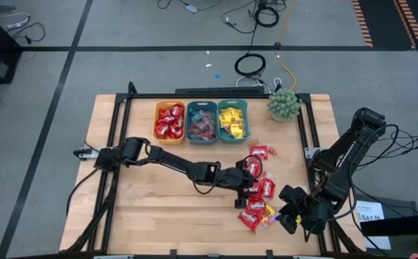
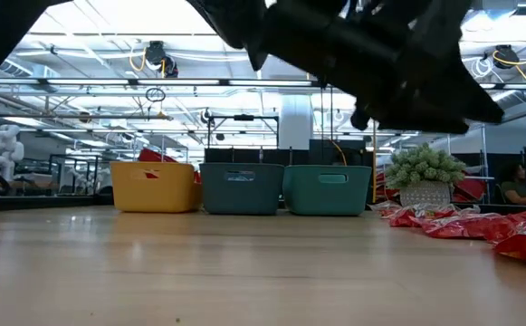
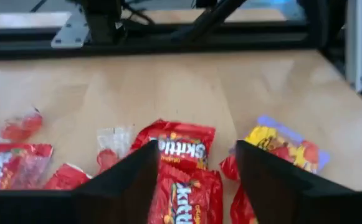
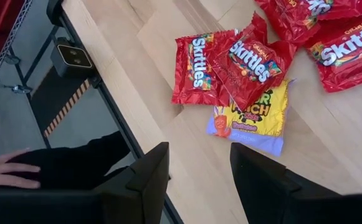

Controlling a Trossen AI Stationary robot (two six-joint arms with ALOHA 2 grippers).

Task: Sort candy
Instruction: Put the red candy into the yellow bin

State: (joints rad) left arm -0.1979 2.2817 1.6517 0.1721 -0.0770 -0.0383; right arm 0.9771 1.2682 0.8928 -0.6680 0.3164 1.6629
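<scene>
Here, the left gripper (image 3: 196,177) hovers open and empty over red packets (image 3: 181,149) heaped right of the bins (image 1: 201,121), where closing could snag two overlapping packets together.

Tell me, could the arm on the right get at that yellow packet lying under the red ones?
Probably yes. The right gripper hangs open close to the yellow packet, whose near edge shows bare on the table. A red packet lies across its far end and might get dragged along.
</scene>
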